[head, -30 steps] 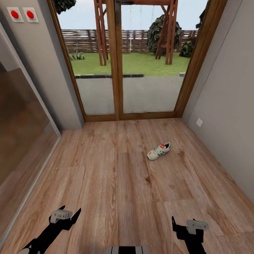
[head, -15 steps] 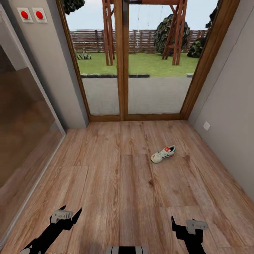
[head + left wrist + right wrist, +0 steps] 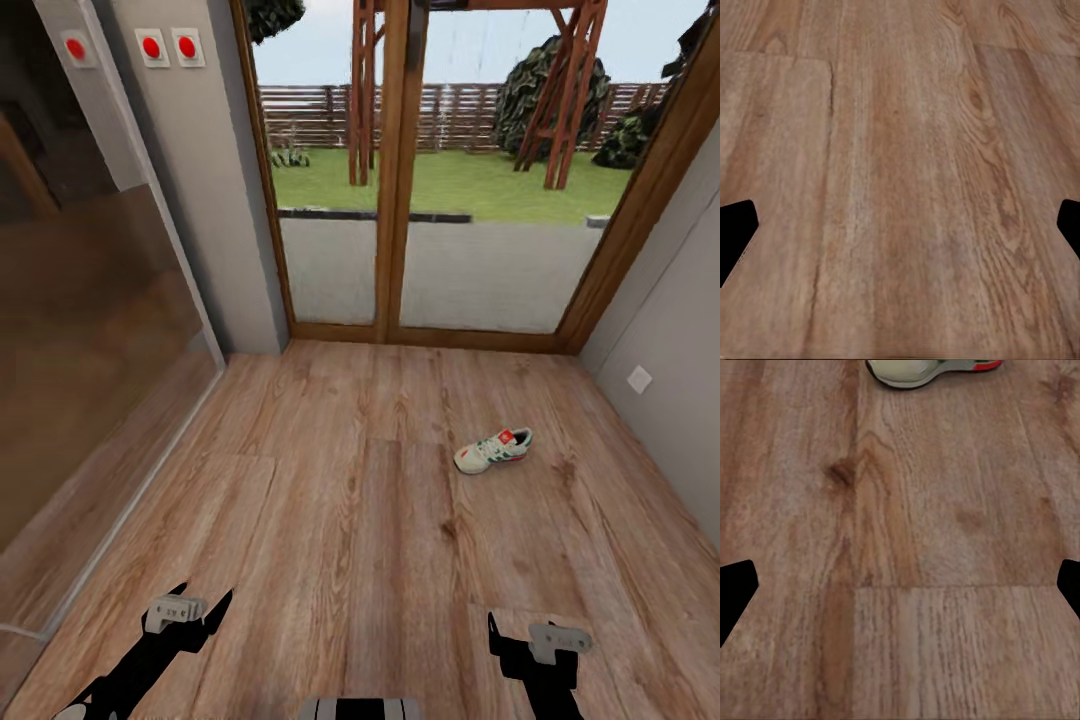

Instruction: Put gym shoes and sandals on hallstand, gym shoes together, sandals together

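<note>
Our left gripper (image 3: pixel 200 612) hung low over the corridor floor (image 3: pixel 330 520) with its jaws spread and nothing between them; in the left wrist view its two dark fingertips (image 3: pixel 736 236) stood wide apart at either edge over bare planks (image 3: pixel 900 180). Our right gripper (image 3: pixel 530 640) hung likewise, jaws parted and empty, its fingertips (image 3: pixel 735 596) far apart in the right wrist view. Both grippers were clear of the floor as far as we could judge.

Ahead of our right gripper, well apart from it, we counted one gym shoe (image 3: pixel 493 451) lying on the floor, white with green side stripes and a red-orange tongue label, sole down, toe pointing toward our left. The right wrist view caught part of that same shoe (image 3: pixel 926 370) at the far edge of the planks.

Beyond the shoe stood a glazed double door (image 3: pixel 400 180) in a brown wooden frame, with grass and a slatted fence (image 3: pixel 330 115) outside. On the grey wall (image 3: pixel 200 200) to the left of the door we counted two red round buttons (image 3: pixel 168 47), and a third (image 3: pixel 76 48) further left. A glass panel (image 3: pixel 90 350) ran along our left side, and the grey wall on our right carried one small white plate (image 3: pixel 639 379).
</note>
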